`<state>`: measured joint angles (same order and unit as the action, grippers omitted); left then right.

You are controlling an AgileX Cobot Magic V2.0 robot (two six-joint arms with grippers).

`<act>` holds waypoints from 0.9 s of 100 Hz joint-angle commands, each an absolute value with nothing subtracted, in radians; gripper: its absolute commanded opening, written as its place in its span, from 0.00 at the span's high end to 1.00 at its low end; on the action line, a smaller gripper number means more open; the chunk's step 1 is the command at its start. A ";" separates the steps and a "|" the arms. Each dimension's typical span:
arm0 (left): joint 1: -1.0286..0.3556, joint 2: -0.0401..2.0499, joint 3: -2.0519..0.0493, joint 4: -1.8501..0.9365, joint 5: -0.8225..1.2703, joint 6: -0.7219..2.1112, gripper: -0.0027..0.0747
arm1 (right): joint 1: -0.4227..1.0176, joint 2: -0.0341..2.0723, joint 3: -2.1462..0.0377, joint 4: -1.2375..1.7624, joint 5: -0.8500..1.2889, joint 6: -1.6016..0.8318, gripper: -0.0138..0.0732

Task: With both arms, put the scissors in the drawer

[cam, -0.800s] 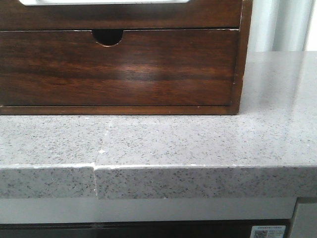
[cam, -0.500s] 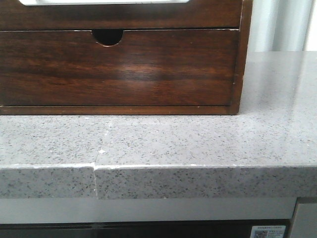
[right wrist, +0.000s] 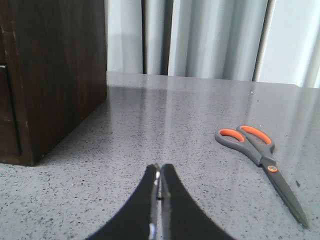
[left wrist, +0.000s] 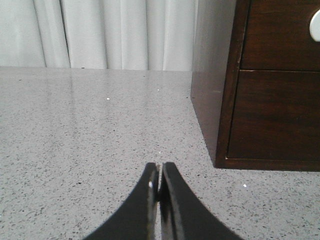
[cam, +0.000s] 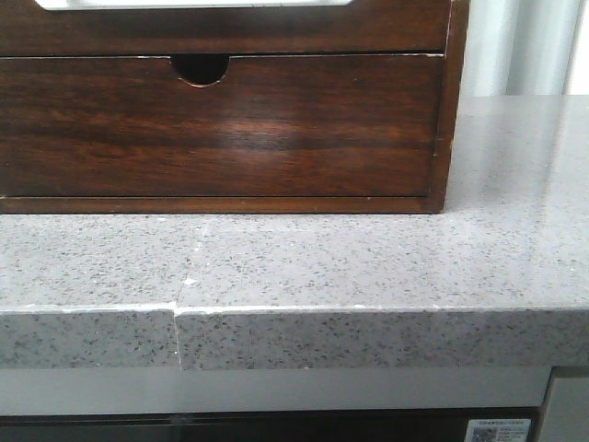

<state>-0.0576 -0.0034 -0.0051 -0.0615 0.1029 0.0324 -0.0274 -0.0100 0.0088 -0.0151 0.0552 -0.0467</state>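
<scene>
The drawer point(cam: 230, 29) is the upper dark brown glossy front of the wooden cabinet, with a pale rounded area along its top; it is closed. Part of it shows in the left wrist view point(left wrist: 280, 35). The grey scissors with orange-lined handles point(right wrist: 257, 150) lie flat on the speckled counter, to the right of the cabinet and apart from it, closed. My right gripper point(right wrist: 160, 172) is shut and empty, low over the counter short of the scissors. My left gripper point(left wrist: 160, 170) is shut and empty over the counter by the cabinet's left corner. Neither gripper shows in the front view.
Below the drawer is a taller dark front with a half-round notch point(cam: 221, 129), closed. The cabinet's side wall point(right wrist: 60, 70) stands near my right gripper. The grey counter point(cam: 368, 267) has a front edge with a seam point(cam: 177, 318). White curtains point(left wrist: 115, 32) hang behind.
</scene>
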 commanded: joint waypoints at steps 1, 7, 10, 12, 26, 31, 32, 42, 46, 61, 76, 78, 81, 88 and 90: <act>-0.060 -0.036 0.032 -0.063 0.023 0.025 0.99 | -0.028 -0.032 0.027 -0.024 -0.039 -0.045 0.92; -0.060 -0.036 0.032 -0.063 0.009 0.025 0.99 | -0.028 -0.032 0.027 -0.026 -0.047 -0.045 0.92; -0.060 -0.036 0.032 -0.063 0.000 0.025 0.99 | -0.028 -0.032 0.027 -0.026 -0.052 -0.045 0.92; -0.060 -0.036 0.032 -0.063 -0.012 0.025 0.99 | -0.028 -0.032 0.027 -0.023 -0.055 -0.045 0.92; -0.060 -0.036 0.023 -0.067 -0.103 0.025 0.99 | -0.028 -0.030 -0.003 0.043 -0.055 -0.045 0.92; -0.060 -0.036 0.002 -0.069 -0.105 0.025 0.99 | -0.028 -0.030 -0.026 0.073 -0.055 -0.045 0.92; -0.060 -0.036 -0.002 -0.069 -0.103 0.025 0.99 | -0.028 -0.030 -0.033 0.078 -0.055 -0.045 0.92; -0.060 -0.035 -0.073 -0.094 -0.051 0.025 0.99 | -0.028 -0.021 -0.098 0.088 -0.028 -0.045 0.92; -0.060 -0.030 -0.104 -0.107 -0.024 0.025 0.99 | -0.028 -0.006 -0.131 0.088 -0.007 -0.045 0.92; -0.060 0.023 -0.255 -0.124 0.111 0.025 0.99 | -0.028 0.084 -0.258 0.086 0.074 -0.045 0.92; -0.060 0.133 -0.421 -0.124 0.236 0.025 0.99 | -0.028 0.226 -0.393 0.059 0.186 -0.045 0.92; -0.060 0.151 -0.435 -0.124 0.252 0.025 0.99 | -0.028 0.245 -0.412 0.059 0.205 -0.045 0.92; -0.060 0.176 -0.466 -0.124 0.274 0.025 0.99 | -0.028 0.272 -0.444 0.052 0.231 -0.045 0.92; -0.060 0.237 -0.525 -0.122 0.332 0.025 0.99 | -0.028 0.333 -0.504 0.036 0.292 -0.045 0.92; -0.060 0.256 -0.541 -0.122 0.350 0.025 0.99 | -0.028 0.350 -0.515 0.031 0.311 -0.045 0.92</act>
<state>-0.0576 0.1746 -0.4440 -0.1130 0.3387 0.0324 -0.0274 0.2715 -0.4263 0.0574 0.3084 -0.0452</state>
